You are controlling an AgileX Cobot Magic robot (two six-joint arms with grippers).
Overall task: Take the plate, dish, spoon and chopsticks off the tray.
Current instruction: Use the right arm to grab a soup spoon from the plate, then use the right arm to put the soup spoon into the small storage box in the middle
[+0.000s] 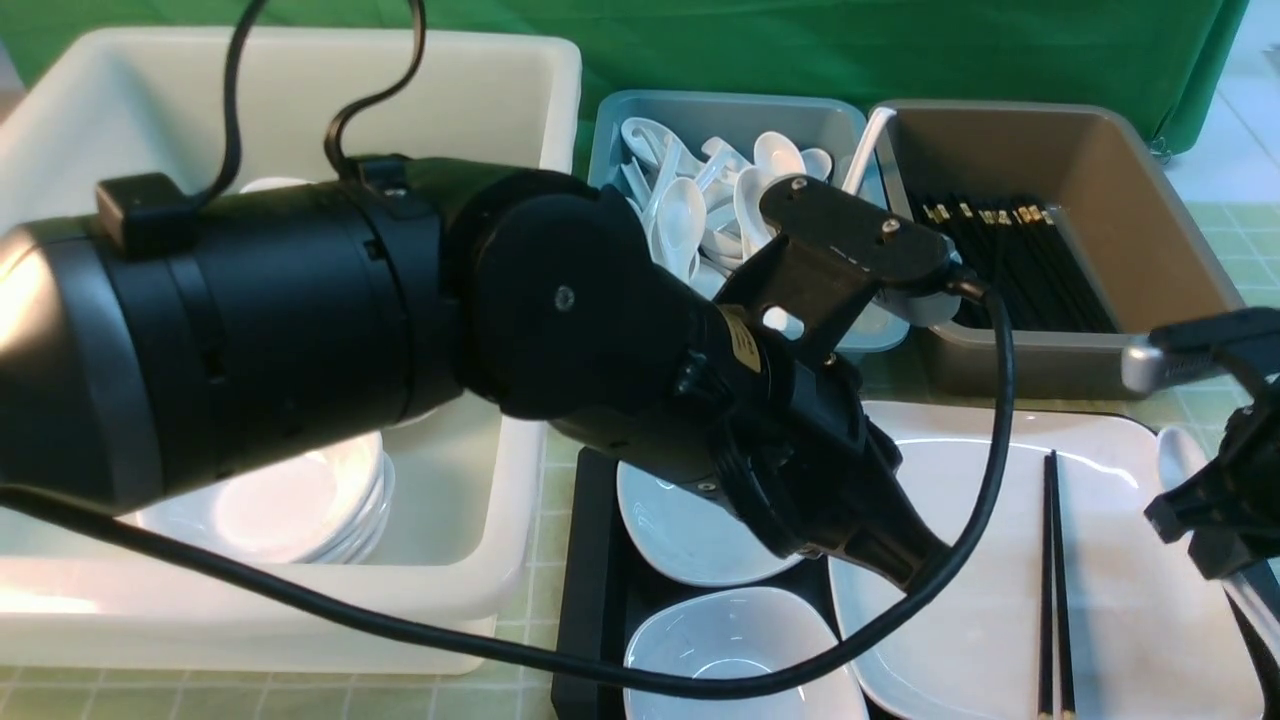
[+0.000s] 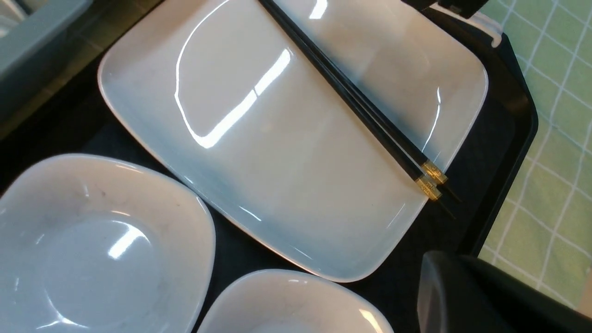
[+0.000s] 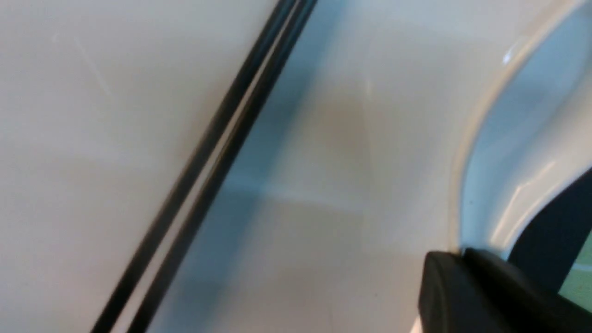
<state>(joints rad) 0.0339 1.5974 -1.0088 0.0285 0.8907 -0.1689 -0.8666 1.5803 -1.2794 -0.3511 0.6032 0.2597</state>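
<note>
The black tray point(image 1: 592, 560) holds the large white plate point(image 1: 960, 620), with the black chopsticks point(image 1: 1052, 590) lying across it. The white spoon point(image 1: 1178, 452) lies along the plate's right edge. Two small white dishes point(image 1: 690, 535) sit on the tray's left part. My left gripper point(image 1: 915, 565) hovers over the plate's left edge, shut and empty; one finger point(image 2: 462, 296) shows in its wrist view. My right gripper point(image 1: 1235, 545) is low over the spoon's handle and nearly shut. In its wrist view one finger point(image 3: 467, 296) rests against the spoon's bowl point(image 3: 508, 152).
A white tub point(image 1: 500, 560) with stacked dishes stands left of the tray. Behind the tray are a teal tub point(image 1: 720, 110) of spoons and a brown tub point(image 1: 1170, 240) of chopsticks. My bulky left arm point(image 1: 300, 320) blocks much of the front view.
</note>
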